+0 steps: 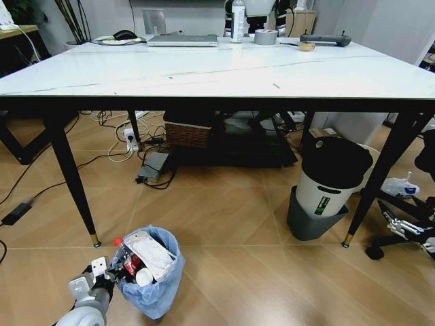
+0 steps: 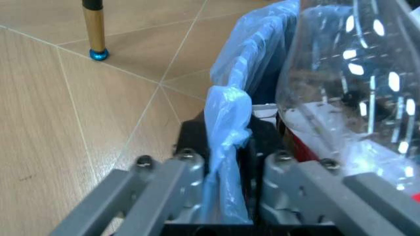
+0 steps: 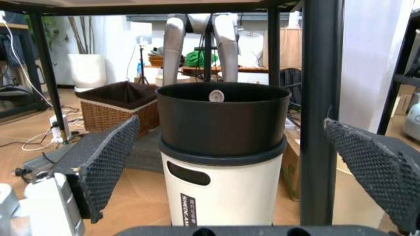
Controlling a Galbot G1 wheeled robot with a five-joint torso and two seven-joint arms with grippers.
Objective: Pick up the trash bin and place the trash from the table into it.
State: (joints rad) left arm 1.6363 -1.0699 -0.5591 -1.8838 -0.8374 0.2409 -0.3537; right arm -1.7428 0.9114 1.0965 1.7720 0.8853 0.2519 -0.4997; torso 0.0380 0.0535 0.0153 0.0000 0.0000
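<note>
trash bin point(image 1: 151, 275) on the floor in front of the worktop point(image 1: 204, 71), near its front left leg, already stuffed with wrappers and a clear bottle point(image 2: 354, 83). left pincer point(image 2: 226, 162) opening at the bin's rim, bag point(image 2: 226, 113) still between the fingers. right pincer point(image 3: 236, 162) released, low by the white-and-black cylinder point(image 3: 220, 157) beyond the worktop's right front leg. risk: a grip there may hold mostly slippery liner, so on lifting the bag could slide or tear and the bin tip; piled trash could spill.
</note>
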